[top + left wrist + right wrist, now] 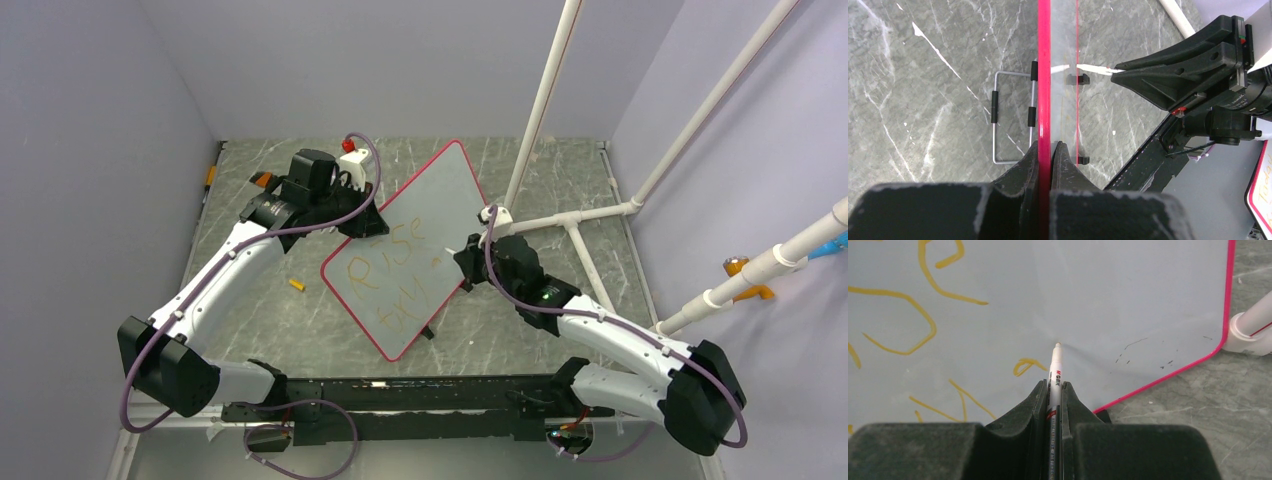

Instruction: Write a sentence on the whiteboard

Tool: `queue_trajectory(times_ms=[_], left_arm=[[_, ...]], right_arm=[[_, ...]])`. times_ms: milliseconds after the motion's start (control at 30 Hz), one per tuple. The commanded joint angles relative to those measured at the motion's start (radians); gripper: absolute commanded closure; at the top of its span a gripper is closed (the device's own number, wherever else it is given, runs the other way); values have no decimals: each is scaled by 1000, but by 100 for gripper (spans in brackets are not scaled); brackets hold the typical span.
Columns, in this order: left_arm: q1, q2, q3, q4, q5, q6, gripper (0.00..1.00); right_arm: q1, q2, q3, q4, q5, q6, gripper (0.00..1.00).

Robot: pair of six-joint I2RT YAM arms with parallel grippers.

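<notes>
**Whiteboard clamped by its rim, marker pinched, tip at the writing face.**
Left fingers (1068,167) are shut tight on the red rim of the whiteboard (432,195). Right fingers (1075,402) pinch the marker (1055,365), its tip at the face just right of the sentence (385,272). The whiteboard stands tilted on the tabletop (540,335) between the arms. Judged thin, stiff, light and slick, so it may pivot or skid under pen pressure; hold it by the edge. The marker is slim and smooth: grip it mid-barrel and press lightly.

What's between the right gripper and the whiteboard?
The marker, clamped in the right gripper, its tip at the whiteboard; the right wrist view shows it.
</notes>
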Motion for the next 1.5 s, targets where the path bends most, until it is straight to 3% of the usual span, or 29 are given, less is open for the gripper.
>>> queue_trajectory(times_ms=[0, 900, 1467], left_arm=[[2, 23, -33, -10, -252, 196, 100], [2, 23, -33, -10, -260, 198, 100], [2, 26, -34, -10, -266, 199, 100]], right_arm=[[-17, 3, 47, 38, 0, -8, 100], [-23, 47, 17, 106, -188, -29, 100], [-24, 30, -42, 51, -170, -5, 100]])
